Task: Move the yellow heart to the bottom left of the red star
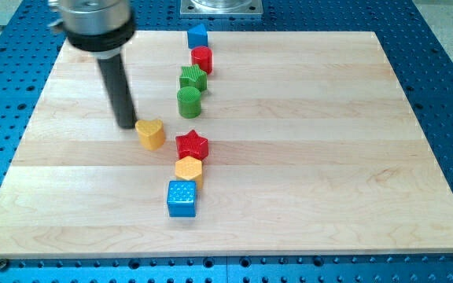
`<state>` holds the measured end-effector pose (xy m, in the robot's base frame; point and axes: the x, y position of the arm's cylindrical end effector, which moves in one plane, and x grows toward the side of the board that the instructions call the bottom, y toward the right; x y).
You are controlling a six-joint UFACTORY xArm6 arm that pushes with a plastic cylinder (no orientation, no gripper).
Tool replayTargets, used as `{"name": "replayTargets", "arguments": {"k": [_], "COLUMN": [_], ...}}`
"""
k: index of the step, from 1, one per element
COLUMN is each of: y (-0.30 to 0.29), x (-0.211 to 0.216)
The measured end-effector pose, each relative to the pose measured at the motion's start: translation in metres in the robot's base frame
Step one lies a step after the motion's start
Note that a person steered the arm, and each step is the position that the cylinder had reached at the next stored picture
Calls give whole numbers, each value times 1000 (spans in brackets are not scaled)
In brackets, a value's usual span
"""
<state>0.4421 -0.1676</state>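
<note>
My tip [127, 124] sat on the board [352, 157] just to the view's left of the heart [151, 134], near it or barely touching — the frame did not settle which. There was no pincer to report spread or pressed: the arm ended in a plain dark rod, holding nothing, and it could only shove. The heart lay immediately to the view's right of the tip and a shade lower, its point turned toward the view's bottom. Beyond it, further right and slightly lower, was the star [192, 145], close to the heart but apart from it. So the heart stood to the star's left, roughly level or a touch higher — not yet at its bottom left, as I judged it. Directly below the star, and touching it, sat a yellow hexagon [189, 169], with a blue cube [182, 198] just under that; they crowded the space beneath the star, so the heart would probably need to travel down the view, staying left of that column. The tip's place at the heart's upper left suited a push down and rightward. Up the view from the star, well right of the tip, ran a second column: a green cylinder [189, 101], another green block [193, 78], a red cylinder [202, 59] and a blue block [197, 36], all clear of the likely path.
</note>
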Motion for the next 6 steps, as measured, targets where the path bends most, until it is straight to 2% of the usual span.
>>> {"name": "replayTargets", "arguments": {"k": [1,2,3,5,6], "y": [47,-5,29,76,57], "x": [45,-5,-40,20,1]}}
